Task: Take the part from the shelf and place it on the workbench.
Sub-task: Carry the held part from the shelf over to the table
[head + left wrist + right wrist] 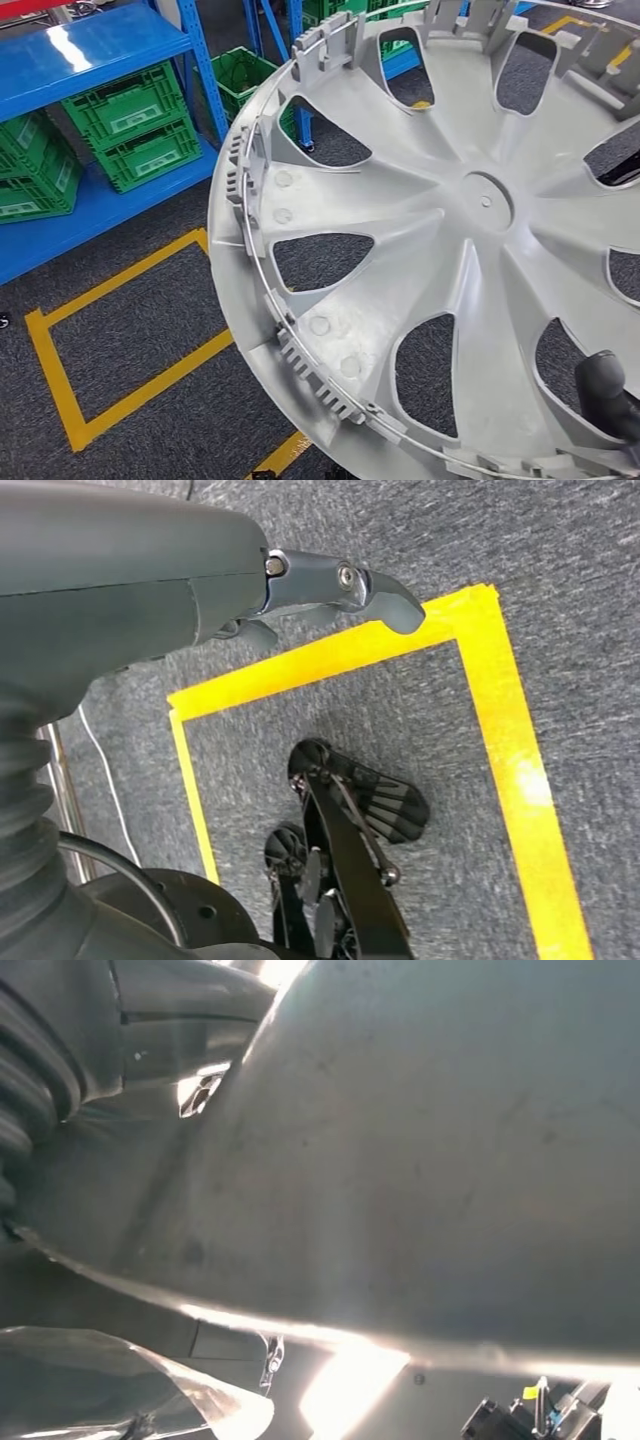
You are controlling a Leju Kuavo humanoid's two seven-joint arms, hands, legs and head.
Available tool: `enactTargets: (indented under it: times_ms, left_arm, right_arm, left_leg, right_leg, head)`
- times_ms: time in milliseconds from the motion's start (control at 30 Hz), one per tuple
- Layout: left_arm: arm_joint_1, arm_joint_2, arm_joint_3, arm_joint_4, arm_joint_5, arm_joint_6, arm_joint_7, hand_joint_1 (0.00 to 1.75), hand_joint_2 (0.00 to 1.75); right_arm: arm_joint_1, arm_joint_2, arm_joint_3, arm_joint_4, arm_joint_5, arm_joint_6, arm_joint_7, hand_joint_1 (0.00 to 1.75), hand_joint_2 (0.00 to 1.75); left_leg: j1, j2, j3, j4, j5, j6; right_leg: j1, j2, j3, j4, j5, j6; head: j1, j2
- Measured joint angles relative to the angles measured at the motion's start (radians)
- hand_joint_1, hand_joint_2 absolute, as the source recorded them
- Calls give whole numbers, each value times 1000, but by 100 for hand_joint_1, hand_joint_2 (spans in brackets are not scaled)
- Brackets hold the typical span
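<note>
Grey carpet [151, 330] marked with yellow tape [121, 290], blue shelves [98, 40] behind with green crates [136, 125]. One grey wheel cover [453, 250] aloft over the carpet, gripped by right hand [607, 392]. Left hand [332, 590] empty, fingers loosely extended.

I cannot read any text, number or brand here. The green crates [130, 125] on a blue shelf [90, 45] carry pale rectangular labels on their sides, but the writing on them is too small and too blurred for me. The grey wheel cover [453, 250] shows only moulded round marks on its inner face, no letters that I can make out. The yellow tape [521, 780] on the floor is plain, without any sign on it. In the right wrist view I see a small yellow tag [533, 1392], also unreadable.
</note>
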State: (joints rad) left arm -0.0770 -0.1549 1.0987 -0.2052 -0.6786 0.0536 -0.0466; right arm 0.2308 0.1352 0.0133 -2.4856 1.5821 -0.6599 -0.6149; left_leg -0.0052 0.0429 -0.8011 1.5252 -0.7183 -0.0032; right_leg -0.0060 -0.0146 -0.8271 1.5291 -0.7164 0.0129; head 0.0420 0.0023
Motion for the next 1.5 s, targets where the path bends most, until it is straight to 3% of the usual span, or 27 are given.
enactTargets:
  times_ms: [167,300,700,867,1500]
  left_arm:
    - [0,0,-2,0,-14,-8,0,0,175]
    - [0,0,-5,0,-22,-14,0,0,175]
    - [0,0,-27,0,-60,7,-10,0,175]
    - [0,1,-32,0,-67,9,-11,0,175]
    - [0,2,-33,0,-70,2,-8,0,175]
  right_arm:
    - [-2,3,-7,-8,3,0,-17,175,175]
    - [-3,6,-10,-10,3,0,-22,175,175]
    - [-11,11,-12,-11,2,0,-30,175,175]
    - [-22,16,-13,-11,-1,0,-39,175,175]
    - [-25,20,-13,-11,-1,0,-39,175,175]
  left_leg:
    - [0,0,2,-19,7,-1]
    - [0,0,20,-63,26,0]
    - [0,0,135,-298,132,4]
    - [0,0,167,-361,163,6]
    - [0,0,179,-398,186,7]
  right_leg:
    - [0,0,2,-18,6,0]
    - [1,0,21,-63,25,3]
    - [1,0,141,-298,132,6]
    - [1,0,174,-363,163,9]
    - [1,0,189,-403,187,10]
  head:
    - [0,0]
    - [0,0]
    - [1,0]
    - [1,0]
    - [1,0]
